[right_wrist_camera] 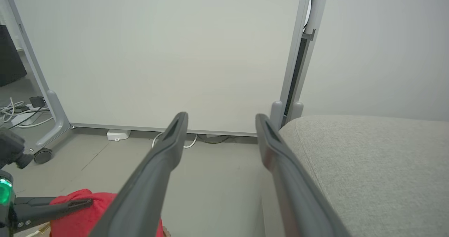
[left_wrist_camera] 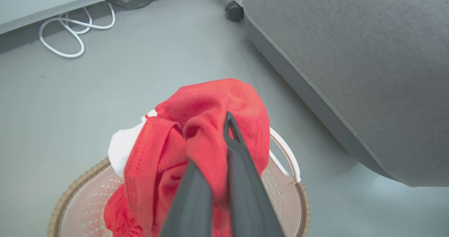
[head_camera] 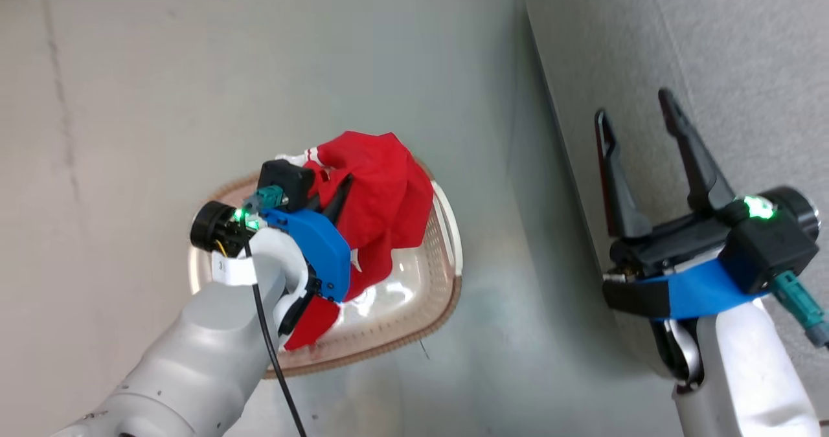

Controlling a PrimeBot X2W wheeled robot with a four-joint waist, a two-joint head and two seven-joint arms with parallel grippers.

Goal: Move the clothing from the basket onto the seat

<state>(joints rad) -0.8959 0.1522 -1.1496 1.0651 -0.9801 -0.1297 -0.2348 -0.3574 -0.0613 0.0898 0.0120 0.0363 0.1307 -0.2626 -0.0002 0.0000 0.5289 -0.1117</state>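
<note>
**Q:** Where is the clothing right now?

**A:** A bunch of the red clothing (left_wrist_camera: 210,100) is pinched between the two fingers of my left gripper (left_wrist_camera: 209,140), closed tight on the fabric. It hangs over the basket (head_camera: 414,333), which sits on the floor (head_camera: 388,48) to the left of the seat (head_camera: 712,48). In the head view its lower folds trail down toward the basket's near rim, and I cannot tell whether they touch it.

**Q:** And your other gripper?

**A:** My right gripper (head_camera: 635,107) is spread wide and holding nothing, poised over the edge of the seat.

**Q:** What could go wrong from here?

**A:** I think there are three risks. My grip takes only a fold, so if the fabric slides between my fingers on the way across, the bundle could drop onto the floor between basket and seat. If the trailing end catches the woven rim or a handle, a sideways pull could tip or drag the light basket. And if I let go too near the seat's rounded edge, the hanging weight could pull the garment off again.

**Q:** How would you guard against that?

**A:** I would raise it higher first, then carry it well in over the cushion before letting go.
</note>
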